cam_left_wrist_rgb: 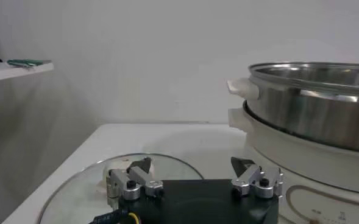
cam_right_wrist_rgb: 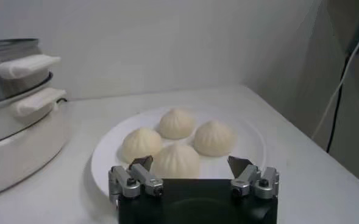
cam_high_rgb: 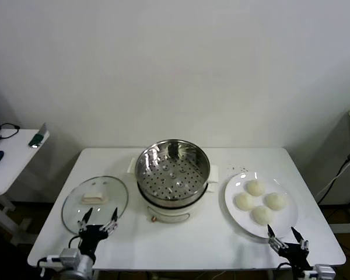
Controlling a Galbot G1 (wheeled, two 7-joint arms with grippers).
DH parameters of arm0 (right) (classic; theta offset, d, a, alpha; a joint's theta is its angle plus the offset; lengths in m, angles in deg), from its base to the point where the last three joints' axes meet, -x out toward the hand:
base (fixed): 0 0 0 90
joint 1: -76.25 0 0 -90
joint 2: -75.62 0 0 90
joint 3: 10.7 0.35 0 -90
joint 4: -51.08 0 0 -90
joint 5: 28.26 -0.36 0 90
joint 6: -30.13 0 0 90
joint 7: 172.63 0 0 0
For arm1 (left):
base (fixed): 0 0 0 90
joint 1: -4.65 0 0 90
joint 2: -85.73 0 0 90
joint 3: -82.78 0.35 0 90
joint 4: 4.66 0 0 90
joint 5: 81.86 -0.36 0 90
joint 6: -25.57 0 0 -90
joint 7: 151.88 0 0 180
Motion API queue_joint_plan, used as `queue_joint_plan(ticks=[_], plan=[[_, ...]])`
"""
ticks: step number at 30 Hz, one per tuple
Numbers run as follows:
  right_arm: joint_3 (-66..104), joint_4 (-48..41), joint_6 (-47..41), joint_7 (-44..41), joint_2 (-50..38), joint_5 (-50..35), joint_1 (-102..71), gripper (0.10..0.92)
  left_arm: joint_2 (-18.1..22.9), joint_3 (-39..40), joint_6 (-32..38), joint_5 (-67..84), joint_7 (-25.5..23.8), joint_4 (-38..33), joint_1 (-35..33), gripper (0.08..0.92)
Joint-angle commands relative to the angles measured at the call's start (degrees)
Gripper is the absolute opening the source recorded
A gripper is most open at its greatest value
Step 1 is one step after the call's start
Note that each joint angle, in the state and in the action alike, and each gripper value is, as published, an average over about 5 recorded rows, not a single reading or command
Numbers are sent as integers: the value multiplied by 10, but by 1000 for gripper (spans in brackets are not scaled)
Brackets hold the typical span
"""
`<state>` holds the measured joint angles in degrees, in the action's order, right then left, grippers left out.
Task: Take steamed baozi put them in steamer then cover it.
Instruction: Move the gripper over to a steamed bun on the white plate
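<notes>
Several cream-white steamed baozi (cam_high_rgb: 259, 201) lie on a white plate (cam_high_rgb: 233, 192) at the right of the table; they also show in the right wrist view (cam_right_wrist_rgb: 176, 159). The steel steamer (cam_high_rgb: 172, 169) with its perforated tray stands uncovered in the middle, on a cream base; its wall shows in the left wrist view (cam_left_wrist_rgb: 316, 103). The glass lid (cam_high_rgb: 95, 200) with a white handle lies flat to its left. My left gripper (cam_high_rgb: 100, 219) is open and empty at the lid's near edge (cam_left_wrist_rgb: 192, 165). My right gripper (cam_high_rgb: 286, 235) is open and empty just in front of the plate (cam_right_wrist_rgb: 192, 163).
The white table (cam_high_rgb: 181, 245) ends close behind both grippers at the front edge. A side table (cam_high_rgb: 11, 160) with small items stands at the far left. Cables hang at the right (cam_high_rgb: 338, 172). A wall stands behind.
</notes>
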<state>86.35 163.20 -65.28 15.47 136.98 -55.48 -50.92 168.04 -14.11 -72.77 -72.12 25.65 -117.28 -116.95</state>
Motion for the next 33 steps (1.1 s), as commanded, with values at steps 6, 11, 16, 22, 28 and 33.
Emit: queue_joint_plan(ticks=[6, 11, 16, 22, 28, 33], plan=[[0, -1, -76, -20, -70, 126, 151, 823, -3, 2, 1, 1, -1, -4, 2, 823], [-46, -50, -146, -110, -203, 162, 260, 823, -6, 5, 5, 1, -3, -5, 3, 823], [-136, -130, -147, -247, -350, 215, 356, 823, -7, 10, 15, -3, -4, -1, 2, 823], [-286, -215, -77, -452, -459, 262, 513, 823, -6, 15, 21, -3, -4, 4, 4, 823], [-560, -318, 1, -587, -450, 292, 798, 823, -9, 15, 22, -4, -5, 8, 9, 823], [-853, -412, 40, -672, -391, 280, 1060, 823, -8, 15, 22, -10, -7, 6, 10, 823]])
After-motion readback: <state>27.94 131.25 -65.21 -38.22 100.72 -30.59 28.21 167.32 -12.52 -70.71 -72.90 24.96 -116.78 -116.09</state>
